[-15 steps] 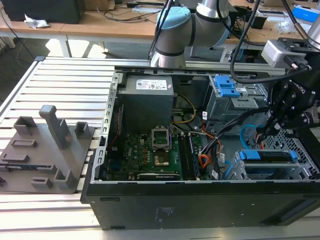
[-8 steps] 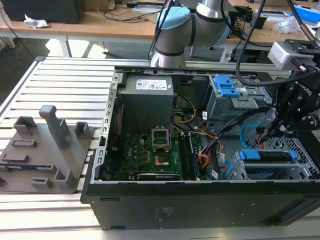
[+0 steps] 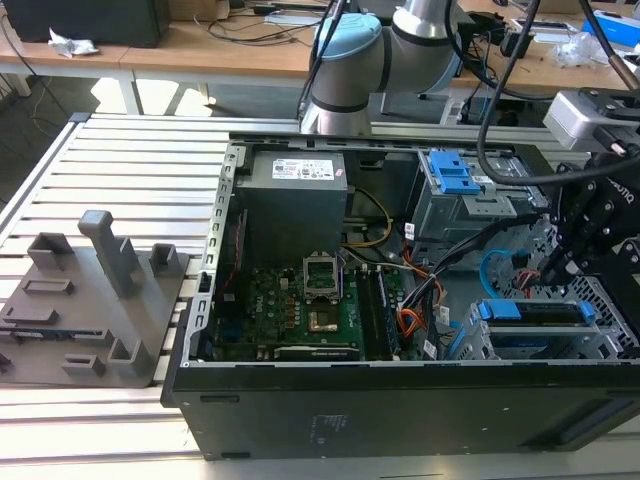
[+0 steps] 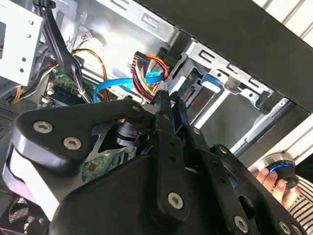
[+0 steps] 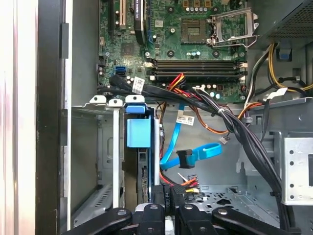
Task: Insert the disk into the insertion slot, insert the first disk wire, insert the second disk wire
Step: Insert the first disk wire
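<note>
My gripper (image 5: 169,204) has its black jaws drawn nearly together, apparently pinching the dark plug (image 5: 167,192) of the red, yellow and black wire bundle (image 5: 185,182). Close by, the dark disk (image 5: 145,174) with its blue plastic carrier (image 5: 138,133) sits in the silver perforated drive cage (image 3: 610,335). The flat light-blue data cable (image 5: 203,152) loops beside it, its end hanging free. Risks: the plug skews in my grip and jams at the socket, or the blue loop snags the jaws.
</note>
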You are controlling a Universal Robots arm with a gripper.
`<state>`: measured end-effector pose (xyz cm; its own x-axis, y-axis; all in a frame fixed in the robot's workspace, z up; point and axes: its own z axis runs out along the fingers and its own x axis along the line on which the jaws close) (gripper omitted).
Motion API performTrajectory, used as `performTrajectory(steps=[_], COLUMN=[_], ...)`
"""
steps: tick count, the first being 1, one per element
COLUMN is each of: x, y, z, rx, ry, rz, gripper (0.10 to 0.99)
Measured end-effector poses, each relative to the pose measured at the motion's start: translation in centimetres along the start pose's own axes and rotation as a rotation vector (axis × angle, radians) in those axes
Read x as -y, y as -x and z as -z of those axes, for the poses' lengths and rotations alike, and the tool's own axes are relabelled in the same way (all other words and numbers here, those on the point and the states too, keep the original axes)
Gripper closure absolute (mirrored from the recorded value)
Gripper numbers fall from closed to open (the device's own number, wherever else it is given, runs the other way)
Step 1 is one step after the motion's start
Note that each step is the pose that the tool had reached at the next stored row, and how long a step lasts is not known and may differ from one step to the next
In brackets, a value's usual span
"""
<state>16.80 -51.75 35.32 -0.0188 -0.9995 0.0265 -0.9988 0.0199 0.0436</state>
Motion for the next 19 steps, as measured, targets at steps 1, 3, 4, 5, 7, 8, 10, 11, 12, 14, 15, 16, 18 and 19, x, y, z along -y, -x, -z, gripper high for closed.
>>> performTrajectory(steps=[1, 3, 4, 5, 7, 8, 10, 11, 12, 14, 15, 16, 18, 19], x=[0.0, 0.02, 0.02, 0.02, 0.02, 0.03, 0.03, 0.03, 0.04, 0.04, 0.04, 0.05, 0.05, 0.05], y=[-0.27, -0.83, -0.99, -1.12, -1.35, -1.45, -1.67, -1.68, -1.69, -1.69, -1.68, -1.68, -1.68, -1.68], z=[-0.01, -0.02, -0.02, -0.02, -0.03, -0.03, -0.04, -0.06, -0.12, -0.24, -0.28, -0.36, -0.5, -0.57], rx=[0.0, -0.0001, -0.0001, -0.0001, -0.0001, -0.0001, 0.0, 0.0, 0.0001, 0.0, 0.0, 0.0001, 0.0001, 0.0], ry=[0.0, 0.0, 0.0, 0.0, 0.0, 0.0, 0.0, 0.0, 0.0, 0.0, 0.0, 0.0, 0.0, 0.0], rz=[0.0, 0.0, 0.0, 0.0, 0.0, 0.0, 0.0, 0.0, 0.0, 0.0, 0.0, 0.0, 0.0, 0.0], gripper=[0.91, 0.91, 0.91, 0.91, 0.91, 0.91, 0.91, 0.91, 0.91, 0.91, 0.91, 0.91, 0.91, 0.91])
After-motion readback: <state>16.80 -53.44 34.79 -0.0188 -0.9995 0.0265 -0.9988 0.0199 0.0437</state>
